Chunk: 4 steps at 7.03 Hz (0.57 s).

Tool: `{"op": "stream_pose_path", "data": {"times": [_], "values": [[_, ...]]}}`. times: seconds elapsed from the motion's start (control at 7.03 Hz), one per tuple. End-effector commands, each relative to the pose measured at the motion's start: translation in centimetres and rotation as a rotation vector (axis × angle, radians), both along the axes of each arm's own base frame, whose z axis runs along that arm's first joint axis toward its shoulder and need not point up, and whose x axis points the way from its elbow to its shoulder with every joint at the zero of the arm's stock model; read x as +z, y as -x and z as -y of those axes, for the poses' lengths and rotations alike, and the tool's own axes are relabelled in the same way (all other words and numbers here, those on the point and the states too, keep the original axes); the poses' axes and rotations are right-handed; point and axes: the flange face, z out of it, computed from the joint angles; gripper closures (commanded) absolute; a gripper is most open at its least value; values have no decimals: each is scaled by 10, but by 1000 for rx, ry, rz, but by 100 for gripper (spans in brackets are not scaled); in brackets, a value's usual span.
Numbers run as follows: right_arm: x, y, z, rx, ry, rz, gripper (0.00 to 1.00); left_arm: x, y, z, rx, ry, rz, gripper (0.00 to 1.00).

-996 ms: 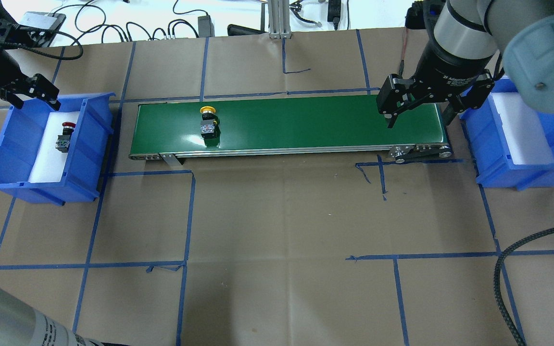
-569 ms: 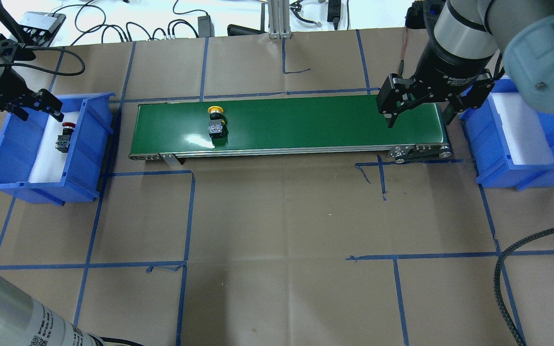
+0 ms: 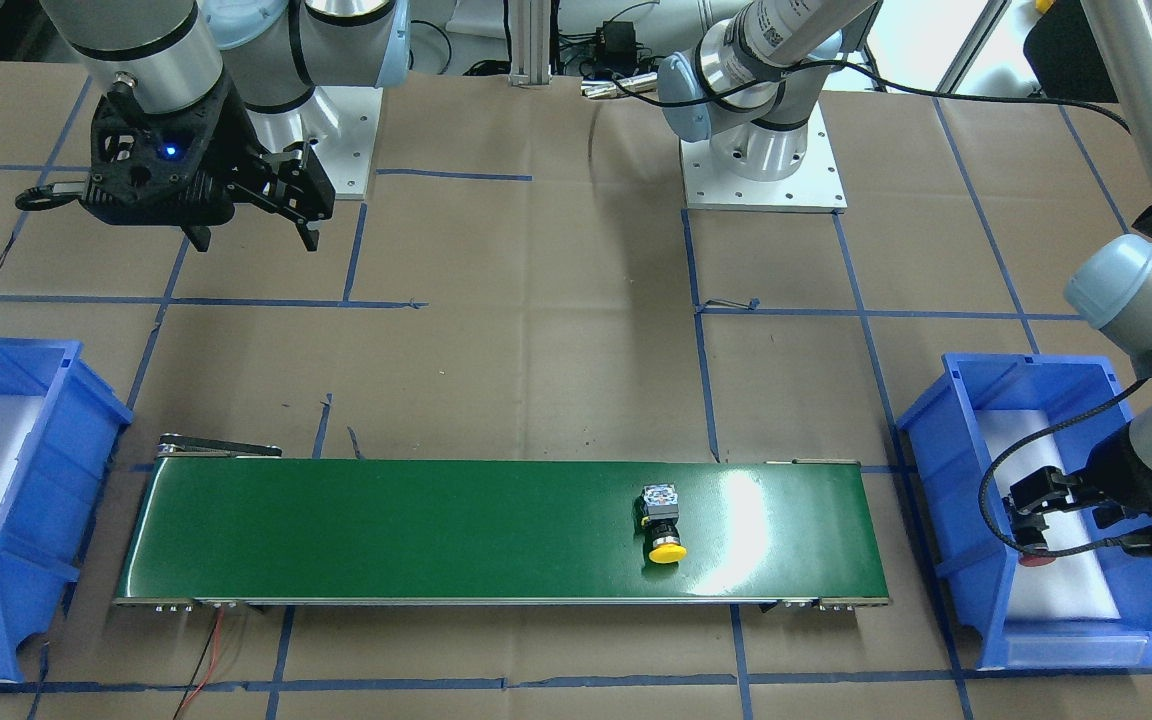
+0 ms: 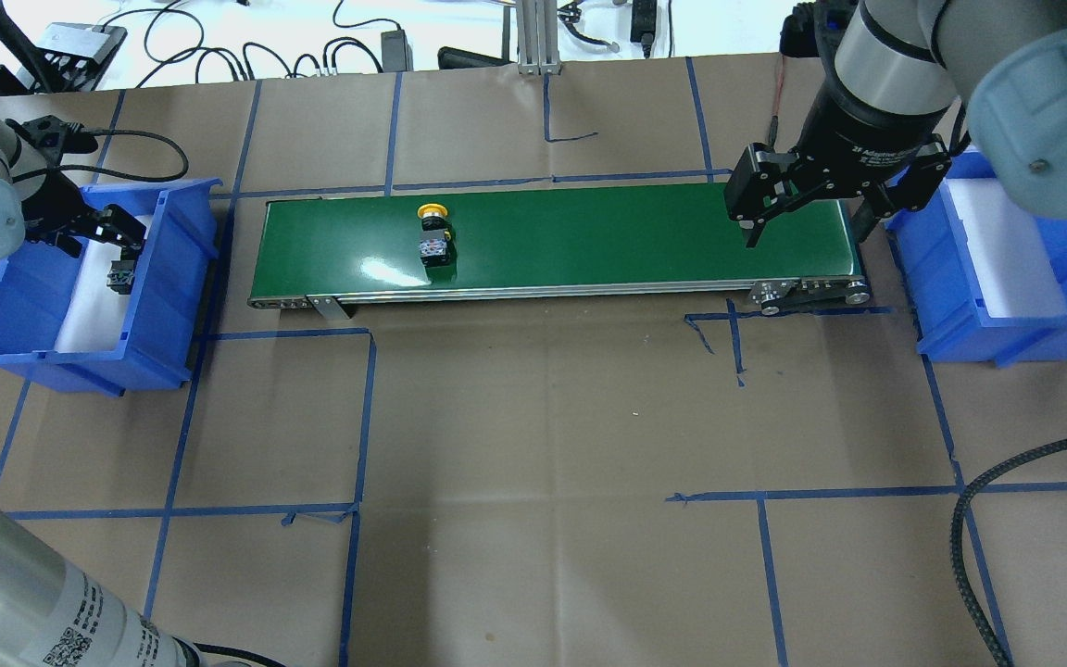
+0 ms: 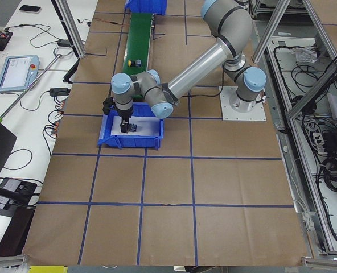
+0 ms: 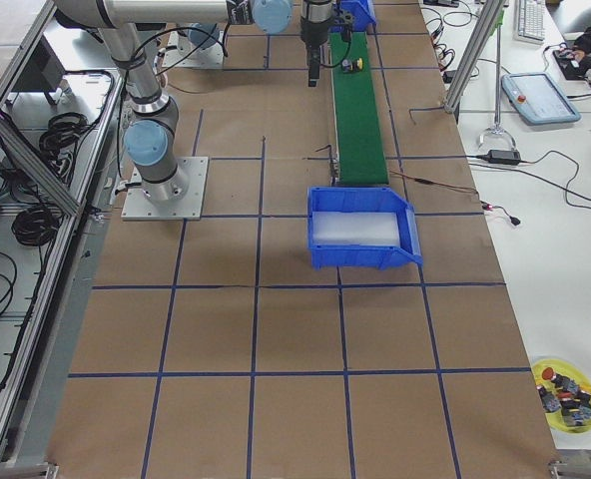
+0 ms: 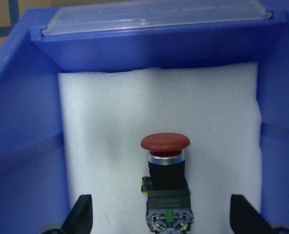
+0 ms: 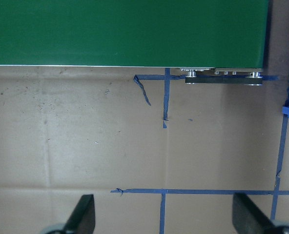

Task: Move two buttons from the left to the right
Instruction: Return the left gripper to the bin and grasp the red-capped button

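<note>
The red-capped button [image 7: 165, 180] lies on white foam in the left blue bin [image 4: 172, 269]; from overhead only its body [image 4: 119, 274] shows. My left gripper [image 4: 100, 243] is open and still a little above the button [image 3: 1033, 560], coming down over it, not closed on it. The yellow-capped button [image 4: 433, 236] lies on its side on the green conveyor belt [image 4: 589, 232], left of middle; it also shows in the front view [image 3: 663, 525]. My right gripper [image 4: 807, 227] is open and empty high above the bare table in front of the belt's right end.
The right blue bin [image 4: 941, 278] with a bare white foam pad stands past the belt's right end. Cables and power bricks lie along the table's far edge. A black braided cable [image 4: 969, 528] loops at the front right.
My left gripper has come forward and down toward the red button in the left bin. The yellow button has ridden rightward along the belt. The right arm has not moved.
</note>
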Motion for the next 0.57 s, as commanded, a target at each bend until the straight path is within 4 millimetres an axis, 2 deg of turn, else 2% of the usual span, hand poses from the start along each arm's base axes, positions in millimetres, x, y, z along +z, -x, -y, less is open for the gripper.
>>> {"op": "stream_pose_path", "data": {"times": [0.0,0.14,0.28,0.43], "values": [[2,0,0,0,4,0,0,-21,-1,3,3,4,-15,0],[2,0,0,0,4,0,0,-23,0,4,10,1,-17,8],[2,0,0,0,4,0,0,-25,-1,5,11,-1,-17,47],[2,0,0,0,4,0,0,-24,-3,7,11,4,-16,74]]}}
